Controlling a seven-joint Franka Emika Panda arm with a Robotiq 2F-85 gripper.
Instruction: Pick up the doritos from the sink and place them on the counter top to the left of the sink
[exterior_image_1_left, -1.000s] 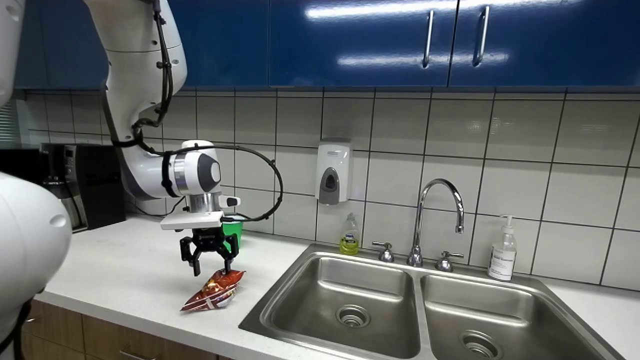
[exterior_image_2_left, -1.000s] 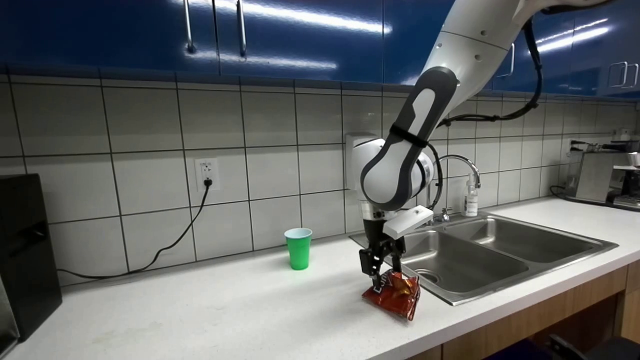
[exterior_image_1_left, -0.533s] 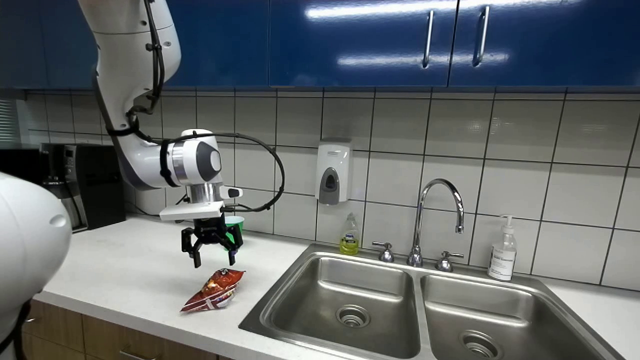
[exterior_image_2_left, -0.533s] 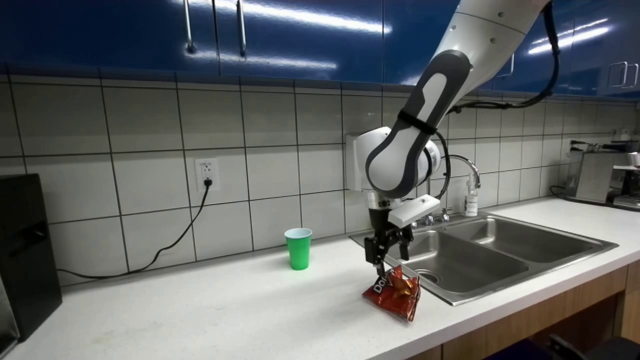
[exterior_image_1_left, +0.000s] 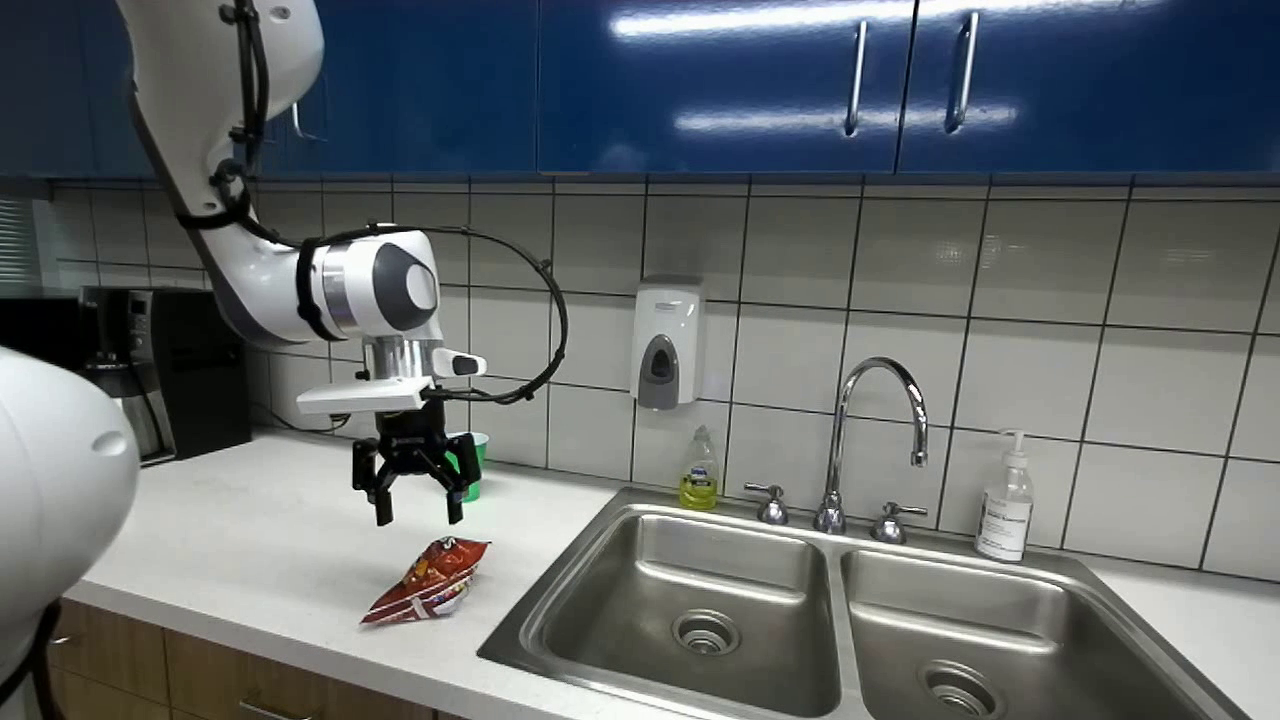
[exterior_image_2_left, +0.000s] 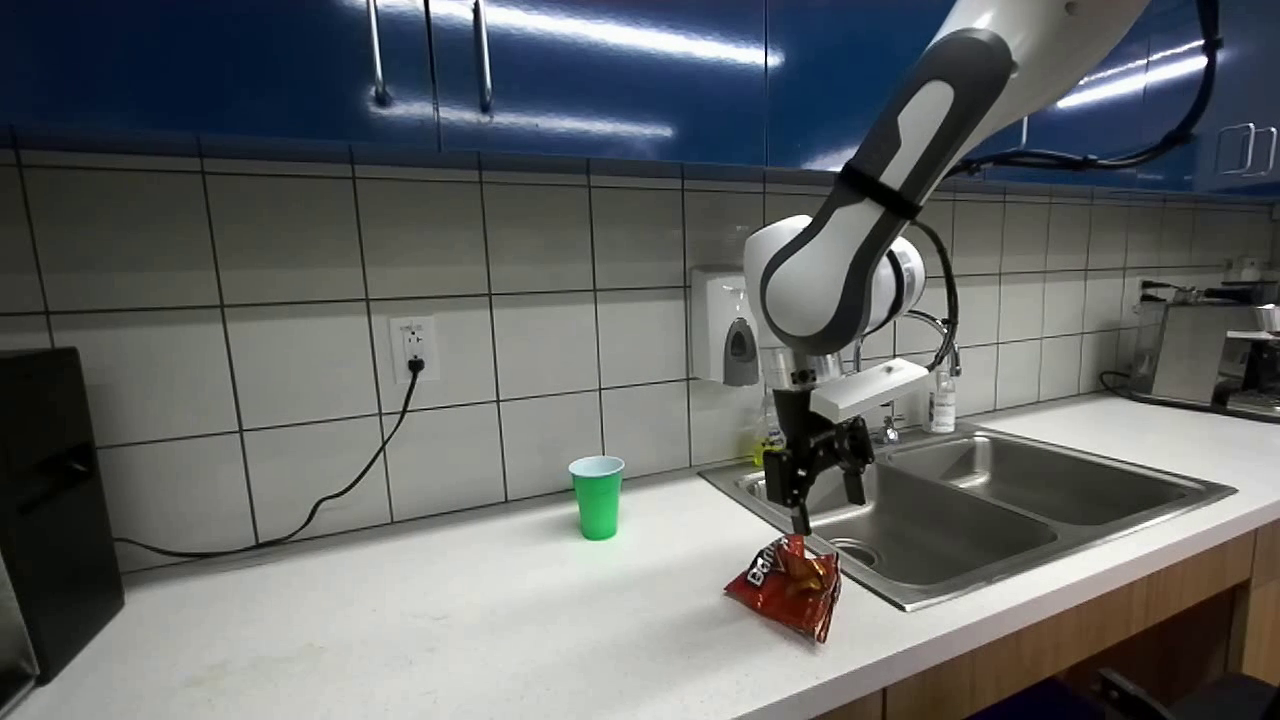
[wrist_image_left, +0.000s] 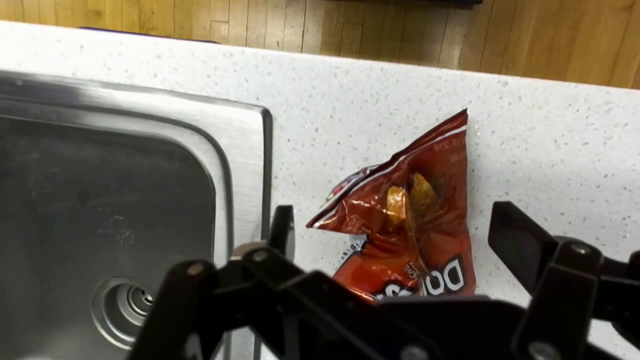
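The doritos, a crinkled red-orange bag, lie on the white counter top, just beside the sink. The bag also shows in an exterior view and in the wrist view, where the gripper body hides its lower edge. My gripper is open and empty, above the bag and toward the wall, pointing down. In the wrist view the fingers are spread wide, one to each side of the bag, with counter showing between them and it. The sink's two steel basins hold nothing visible.
A green cup stands on the counter near the wall. A chrome faucet, a yellow soap bottle and a pump bottle stand behind the sink. A black appliance stands on the counter. A soap dispenser hangs on the wall.
My gripper has risen off the bag and back from it, with its fingers apart. One second ago the fingers were down at the bag. The bag has stayed in place.
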